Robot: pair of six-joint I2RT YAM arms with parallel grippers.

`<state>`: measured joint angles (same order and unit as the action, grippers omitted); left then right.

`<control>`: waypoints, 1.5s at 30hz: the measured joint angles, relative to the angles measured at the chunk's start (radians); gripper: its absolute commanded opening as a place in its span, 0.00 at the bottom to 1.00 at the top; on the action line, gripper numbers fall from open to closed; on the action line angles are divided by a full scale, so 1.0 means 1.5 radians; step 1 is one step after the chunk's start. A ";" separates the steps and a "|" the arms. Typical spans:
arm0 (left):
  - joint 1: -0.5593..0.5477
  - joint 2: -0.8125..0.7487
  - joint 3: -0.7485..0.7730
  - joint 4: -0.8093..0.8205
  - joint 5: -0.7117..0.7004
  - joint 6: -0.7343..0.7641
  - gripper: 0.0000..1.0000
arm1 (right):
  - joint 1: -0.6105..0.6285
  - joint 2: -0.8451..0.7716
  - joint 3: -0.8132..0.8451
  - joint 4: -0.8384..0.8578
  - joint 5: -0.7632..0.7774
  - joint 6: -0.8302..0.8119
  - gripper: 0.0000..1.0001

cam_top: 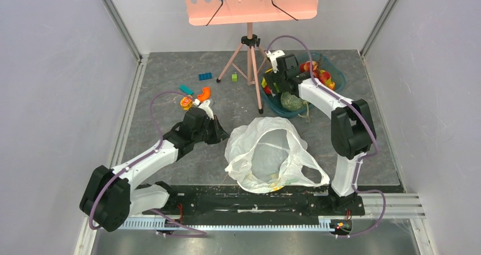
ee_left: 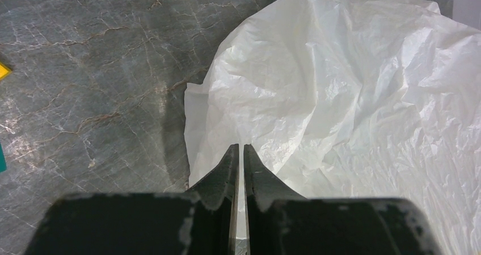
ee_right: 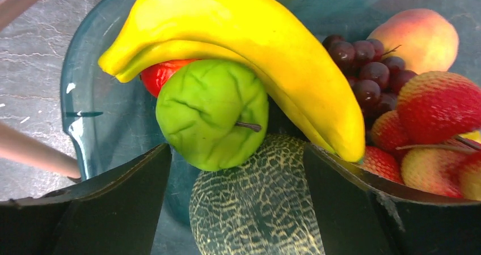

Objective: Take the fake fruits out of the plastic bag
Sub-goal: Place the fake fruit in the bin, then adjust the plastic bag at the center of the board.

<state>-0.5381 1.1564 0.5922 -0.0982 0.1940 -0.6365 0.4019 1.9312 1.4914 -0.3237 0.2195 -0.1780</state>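
The plastic bag (cam_top: 266, 153) lies crumpled in the middle of the table, its mouth gaping upward. My left gripper (cam_top: 220, 133) is at the bag's left edge. In the left wrist view its gripper (ee_left: 238, 148) is shut on nothing, with the white plastic bag (ee_left: 351, 96) beyond its fingertips. My right gripper (cam_top: 278, 88) hangs over a blue bowl (cam_top: 334, 73). It stands open (ee_right: 236, 153), its fingers either side of a netted melon (ee_right: 255, 209). In the bowl lie the fake fruits: a yellow banana (ee_right: 255, 45) and red-pink balls (ee_right: 437, 105).
The bowl (ee_right: 85, 96) also holds a green apple (ee_right: 210, 113), dark grapes (ee_right: 363, 68) and a peach (ee_right: 417, 37). A tripod music stand (cam_top: 249, 56) rises just left of the bowl. Small toys (cam_top: 195, 93) are scattered at the back left.
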 measured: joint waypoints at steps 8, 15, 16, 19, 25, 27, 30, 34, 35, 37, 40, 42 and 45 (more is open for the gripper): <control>0.000 0.002 0.000 0.003 0.013 -0.001 0.14 | 0.000 -0.097 -0.027 0.002 -0.010 0.003 0.95; 0.000 0.009 0.000 0.009 0.035 -0.002 0.21 | 0.000 -0.239 -0.087 0.023 -0.058 0.026 0.96; 0.000 0.009 0.000 0.012 0.037 -0.002 0.22 | 0.000 -0.261 -0.100 0.025 -0.067 0.030 0.97; 0.000 0.007 -0.002 0.017 0.049 -0.004 0.26 | 0.000 -0.335 -0.148 0.036 -0.097 0.042 0.97; 0.000 -0.030 -0.031 0.018 0.070 -0.021 0.46 | 0.000 -0.447 -0.239 0.049 -0.145 0.071 0.98; 0.000 -0.049 -0.045 0.019 0.070 -0.027 0.57 | 0.000 -0.468 -0.259 0.050 -0.155 0.077 0.98; 0.000 -0.074 -0.065 0.023 0.071 -0.037 0.87 | 0.000 -0.496 -0.285 0.048 -0.169 0.085 0.98; 0.000 -0.089 -0.089 0.050 0.087 -0.052 1.00 | 0.000 -0.519 -0.307 0.048 -0.182 0.092 0.98; 0.000 -0.089 -0.092 0.053 0.089 -0.053 1.00 | 0.000 -0.522 -0.312 0.047 -0.184 0.092 0.98; -0.001 -0.089 -0.094 0.058 0.095 -0.052 1.00 | 0.000 -0.527 -0.321 0.047 -0.187 0.095 0.98; -0.006 -0.085 -0.094 0.068 0.098 -0.052 1.00 | 0.000 -0.533 -0.337 0.045 -0.192 0.097 0.98; -0.022 -0.072 -0.093 0.074 0.095 -0.051 1.00 | 0.000 -0.538 -0.345 0.045 -0.194 0.099 0.98; -0.060 -0.032 -0.076 0.062 0.071 -0.042 1.00 | 0.000 -0.548 -0.357 0.045 -0.196 0.102 0.98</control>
<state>-0.6277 1.1088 0.4782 -0.0059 0.3000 -0.6991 0.4019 1.1091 0.9558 -0.2565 -0.0750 -0.0246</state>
